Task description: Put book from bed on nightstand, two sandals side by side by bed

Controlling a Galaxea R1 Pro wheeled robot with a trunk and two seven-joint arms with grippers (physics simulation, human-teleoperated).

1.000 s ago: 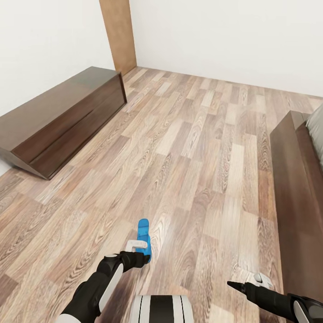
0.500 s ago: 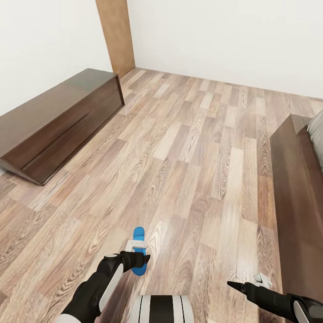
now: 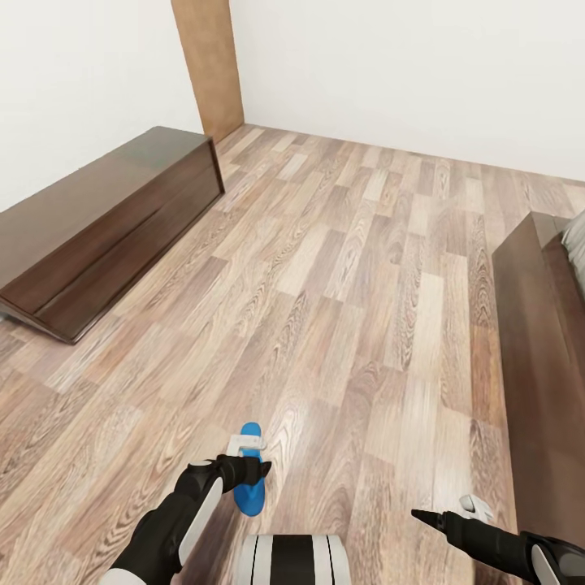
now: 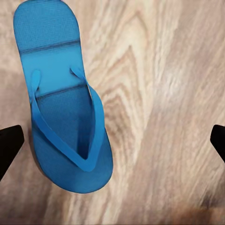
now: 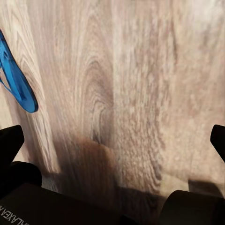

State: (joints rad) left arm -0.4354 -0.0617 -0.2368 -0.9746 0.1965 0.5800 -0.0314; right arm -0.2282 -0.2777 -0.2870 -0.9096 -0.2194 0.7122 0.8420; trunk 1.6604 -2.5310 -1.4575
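Observation:
One bright blue sandal [image 3: 249,490] lies flat on the wood floor just ahead of my base. The left wrist view shows its thong straps facing up [image 4: 65,117]. My left gripper [image 3: 248,457] hovers over it, open, the fingertips spread wide and touching nothing. My right gripper [image 3: 473,510] hangs open over bare floor close to the bed's dark brown frame [image 3: 536,366]. The right wrist view catches the sandal's edge [image 5: 16,84]. A strip of pale mattress [image 3: 575,244] shows at the far right. The book and the nightstand are out of view.
A long low dark cabinet [image 3: 106,227] runs along the left wall. A tall brown wooden panel [image 3: 207,65] stands in the far corner. Open wood-plank floor [image 3: 349,244] stretches between cabinet and bed, up to the white walls.
The whole view has shifted as the robot moved. The sandal now sits lower in the picture, further under the left gripper. Both arms hold the same pose.

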